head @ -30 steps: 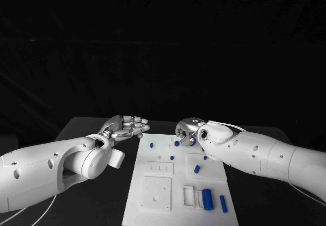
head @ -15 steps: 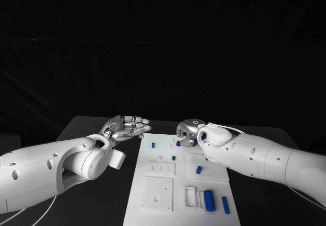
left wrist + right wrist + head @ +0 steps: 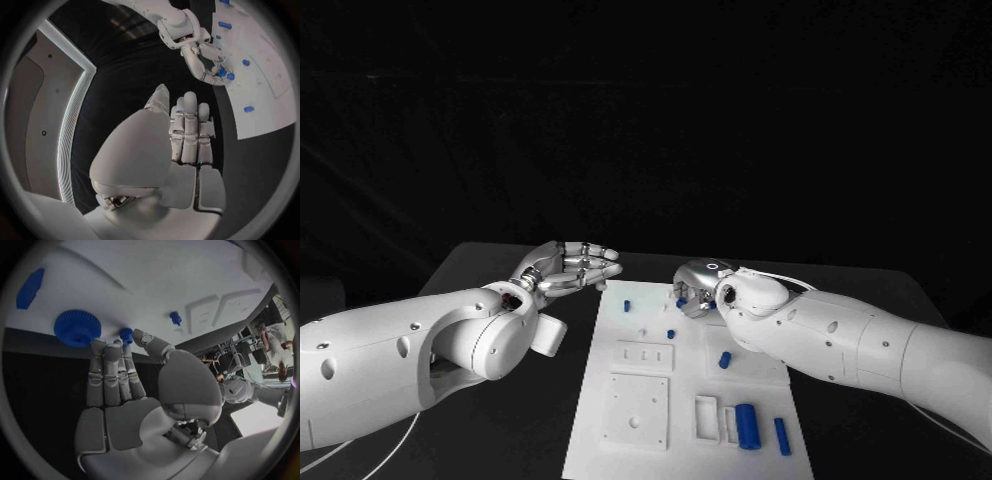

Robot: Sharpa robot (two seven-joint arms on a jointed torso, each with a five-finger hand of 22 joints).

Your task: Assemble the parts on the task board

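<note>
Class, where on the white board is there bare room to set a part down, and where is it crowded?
Bare: the task board's near left corner, below the square plate. Crowded: its far edge, where the right hand meets small blue parts.

Head view: dim overall, background black and featureless. The white task board point(image 3: 635, 400) and both arms are the brightest surfaces and lose detail in their lightest patches. Tabletop point(image 3: 488, 275) dark grey, low contrast. Small specular glints on the left hand point(image 3: 567, 270). Wrist views: strong fisheye bending of straight edges, dark circular frame at the rim.
</note>
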